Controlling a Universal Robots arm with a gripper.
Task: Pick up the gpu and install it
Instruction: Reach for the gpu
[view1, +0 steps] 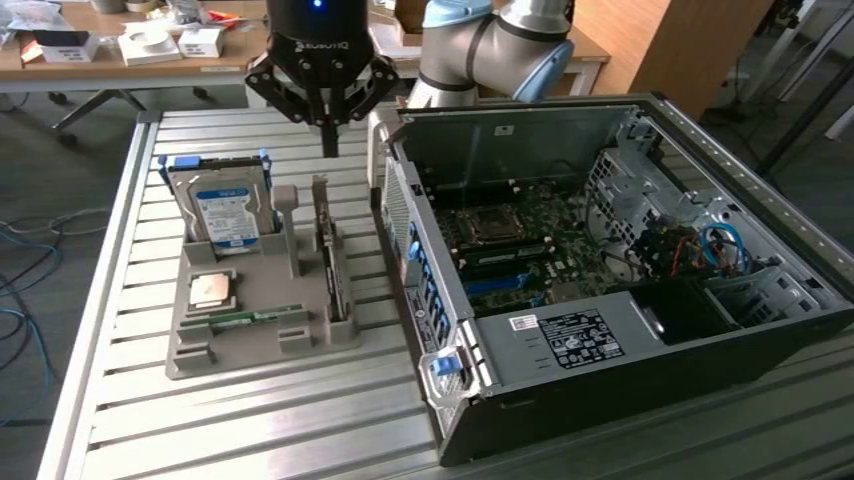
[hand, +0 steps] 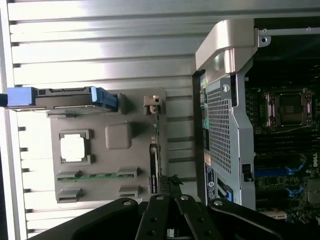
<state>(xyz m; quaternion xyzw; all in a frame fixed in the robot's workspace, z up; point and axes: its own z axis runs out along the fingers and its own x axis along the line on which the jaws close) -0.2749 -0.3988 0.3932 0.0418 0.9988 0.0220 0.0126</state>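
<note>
- Pincer state: the gripper (view1: 330, 148) has its fingers drawn together, narrow and holding nothing. It hangs point-down over the far end of the grey tray (view1: 267, 350).
- Risk, closed jaws: if the pincer goes down as it stands, I judge the fingertips would strike the top edge of the gpu (view1: 330, 265) rather than straddle it. That could chip the board or jam it in its slot.
- Risk, thin upright card: the gpu stands on edge in a narrow tray slot. A pinch taken off-centre or at a slant would likely tilt it, and it could bind in the slot on the lift.
- Risk, neighbours: a grey post (view1: 284, 205) stands just beside the card and the hard drive (view1: 227, 212) is near. Opened fingers have little room on that side and could catch either.
- Risk, the case: the computer case (view1: 601, 410) sits close on the exterior view's right of the tray. A card carried low could clip its side wall. A card set down askew on the motherboard (view1: 521, 250) would not seat.
- Position of the gpu: in the tray, untouched, metal bracket end towards the far side. It runs lengthwise between the hard drive's side and the case.
- Relation to the pincer: the card lies below the fingertips, well apart from them. The pincer appears roughly in line above the bracket end, not over the card's middle.
</note>
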